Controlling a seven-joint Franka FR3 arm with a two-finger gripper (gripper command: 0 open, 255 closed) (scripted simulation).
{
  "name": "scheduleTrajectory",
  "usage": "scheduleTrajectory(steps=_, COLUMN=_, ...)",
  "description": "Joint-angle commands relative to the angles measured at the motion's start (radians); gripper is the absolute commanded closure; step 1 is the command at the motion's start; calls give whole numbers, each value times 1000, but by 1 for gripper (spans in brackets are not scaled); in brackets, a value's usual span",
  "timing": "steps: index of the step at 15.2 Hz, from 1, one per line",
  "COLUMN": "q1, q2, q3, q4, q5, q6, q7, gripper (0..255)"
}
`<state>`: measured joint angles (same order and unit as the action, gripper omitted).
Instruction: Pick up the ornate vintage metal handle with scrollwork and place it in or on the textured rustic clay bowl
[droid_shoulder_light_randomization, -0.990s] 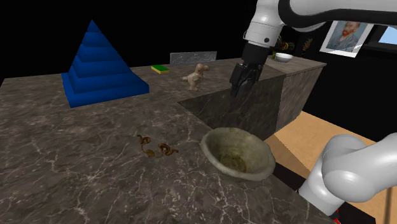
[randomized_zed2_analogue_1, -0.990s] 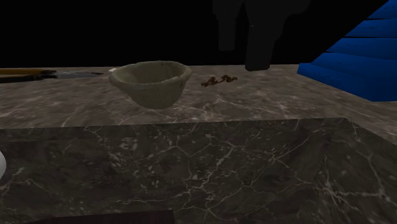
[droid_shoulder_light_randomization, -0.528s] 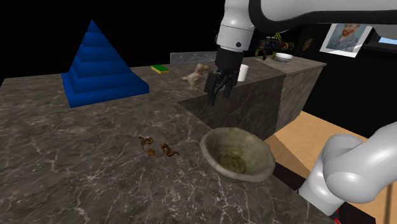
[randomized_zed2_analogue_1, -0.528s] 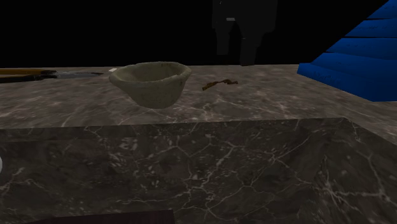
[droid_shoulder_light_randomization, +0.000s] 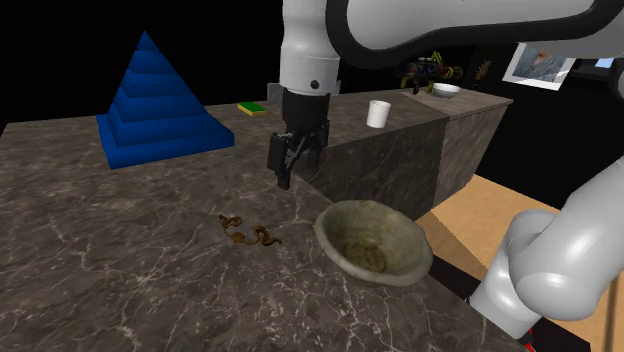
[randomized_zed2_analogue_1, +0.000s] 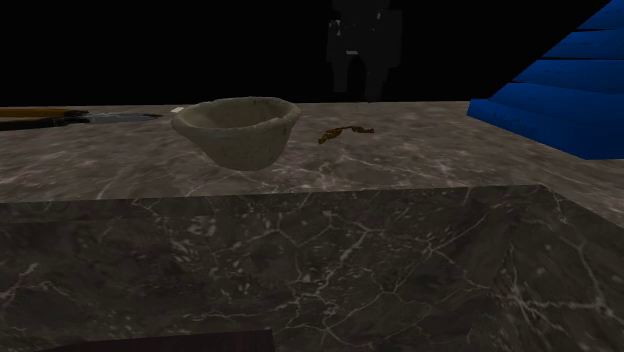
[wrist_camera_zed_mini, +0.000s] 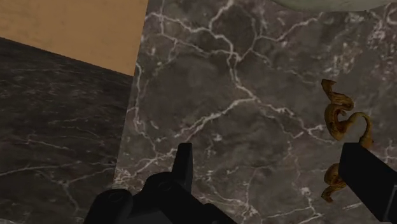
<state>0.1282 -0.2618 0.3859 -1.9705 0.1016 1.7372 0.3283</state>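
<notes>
The wrist view tells most about the gripper (wrist_camera_zed_mini: 267, 149): its two black fingers stand wide apart with only bare marble between them, holding nothing. The brown scrolled handle (wrist_camera_zed_mini: 339, 118) lies flat on the stone beside one fingertip, partly hidden behind that finger, and a pale curve of the bowl (wrist_camera_zed_mini: 337, 5) shows beyond it.

The shoulder view gives the layout. The gripper (droid_shoulder_light_randomization: 285, 172) hangs above the counter (droid_shoulder_light_randomization: 120, 250), up and slightly to that view's right of the handle (droid_shoulder_light_randomization: 248, 232). The rough greyish bowl (droid_shoulder_light_randomization: 330, 228) sits near the counter's edge, to the handle's right and apart from it. In the second exterior view the gripper (randomized_zed2_analogue_1: 357, 70) is a dark shape against black, probably above and behind the handle (randomized_zed2_analogue_1: 345, 131), which lies right of the bowl (randomized_zed2_analogue_1: 240, 135).

Half a second ago the gripper was over the edge of the raised block (droid_shoulder_light_randomization: 380, 160). It has since swung to the shoulder view's left and come lower. Handle and bowl have not moved.

The counter is dark veined marble. It carries a blue stepped pyramid (droid_shoulder_light_randomization: 160, 110), a green and yellow sponge (droid_shoulder_light_randomization: 253, 107) and, on the block, a white cup (droid_shoulder_light_randomization: 377, 113). A wooden floor (droid_shoulder_light_randomization: 500, 215) lies beyond, a portrait (droid_shoulder_light_randomization: 545, 65) hangs behind, and the rest is a black area.
</notes>
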Motion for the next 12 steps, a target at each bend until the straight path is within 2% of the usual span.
scheduleTrajectory(steps=1, q1=13, q2=69, q3=37, q4=59, q5=-25, q6=-3, q7=29, gripper=0)
scheduleTrajectory(steps=6, q1=61, q2=255, q3=121, q4=215, q5=-113, q6=-22, q7=109, gripper=0)
scheduleTrajectory(steps=10, q1=126, q2=418, q3=170, q4=362, q5=-204, q6=-59, q7=173, gripper=0)
scheduleTrajectory(steps=12, q1=129, q2=422, q3=169, q4=352, q5=-206, q6=-47, q7=175, gripper=0)
